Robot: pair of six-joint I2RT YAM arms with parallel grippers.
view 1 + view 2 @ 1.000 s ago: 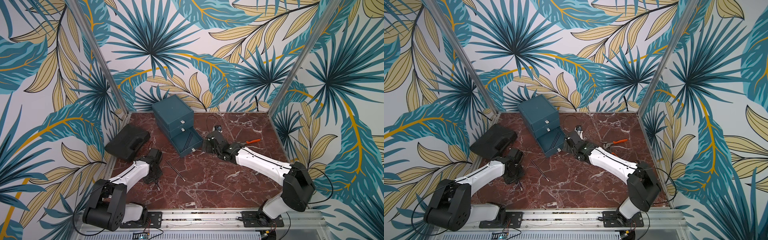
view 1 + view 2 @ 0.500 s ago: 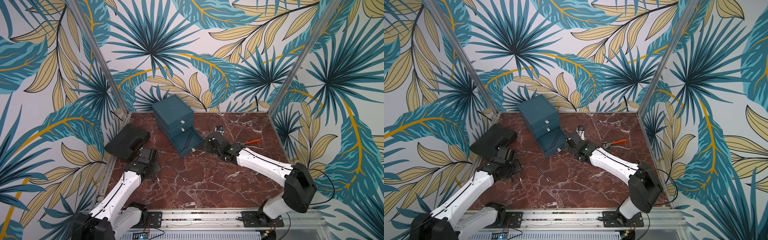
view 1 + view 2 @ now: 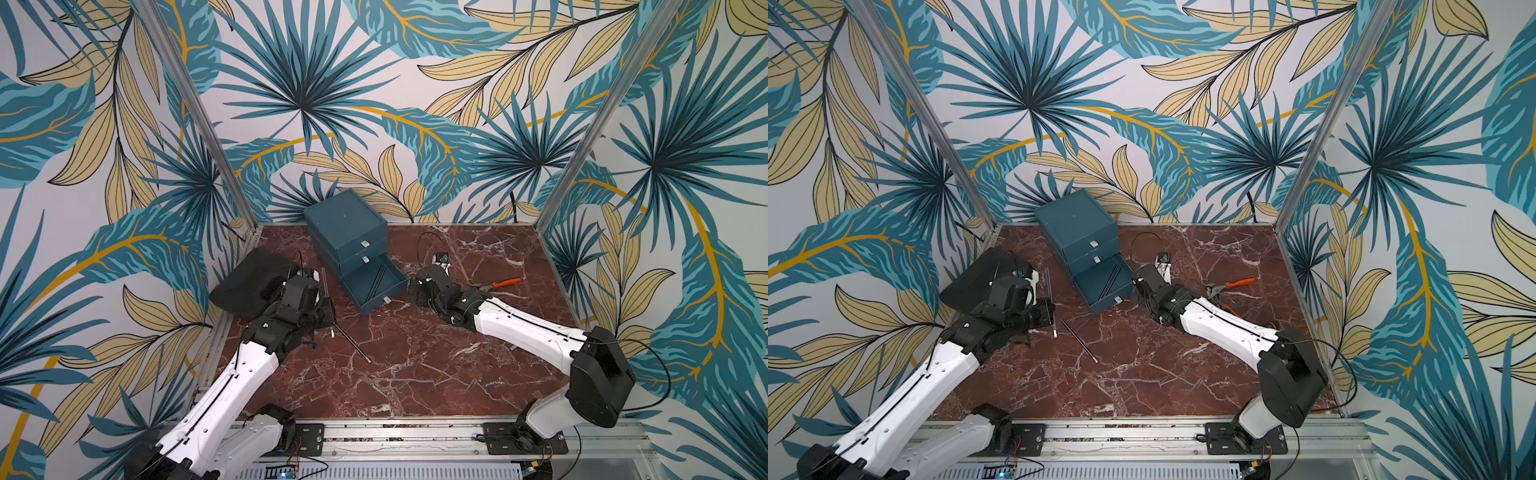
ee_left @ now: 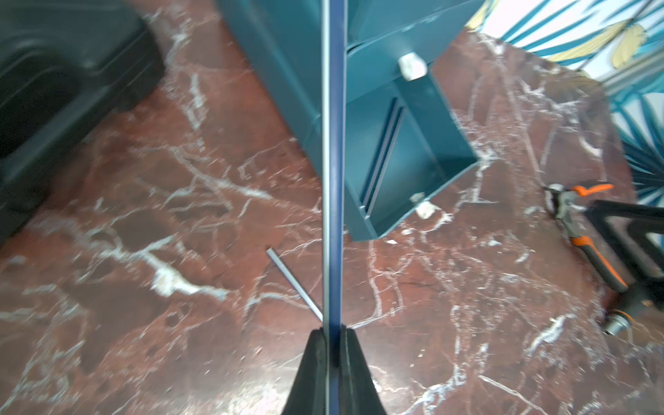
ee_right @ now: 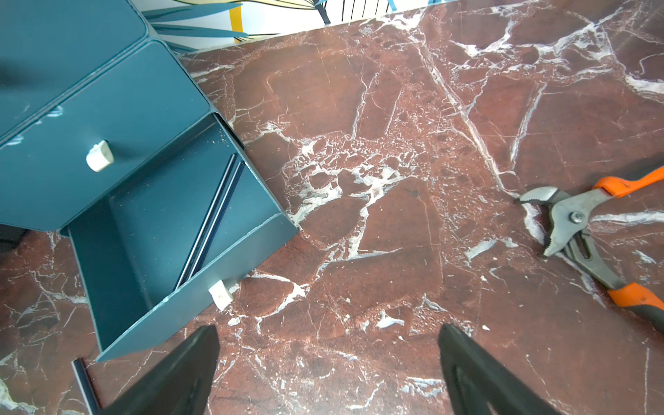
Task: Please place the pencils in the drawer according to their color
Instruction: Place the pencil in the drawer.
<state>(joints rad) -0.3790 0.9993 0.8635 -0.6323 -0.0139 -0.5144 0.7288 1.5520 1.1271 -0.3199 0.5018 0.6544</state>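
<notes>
Starting left of the chest (image 3: 345,220): the black case (image 3: 253,282) sits well off to its left, against the wall; closer to the chest, but still left of it, the left claw (image 4: 333,332) is clamped tight on a dark pencil (image 4: 333,161), gripping it near one end; in the wrist view the long end crosses in front of the chest's left wall, and I can't tell if it's touching; a loose pencil (image 3: 352,343), also dark, lies flat on the table (image 3: 415,374) in front and a bit left of the chest, apart from both it and the claw; the chest itself stands at the back of the table, turned at an angle, top two drawers closed, bottom drawer (image 5: 161,316) pulled out; two pencils (image 5: 212,219) already lie side by side inside it, running from the front wall back along its length; just right of that open drawer the right claw (image 5: 327,327) hangs well above the bare table with its fingers spread wide, holding nothing; furthest right of the chest, the orange-handled pliers (image 5: 575,230) lie flat with jaws partly open.
</notes>
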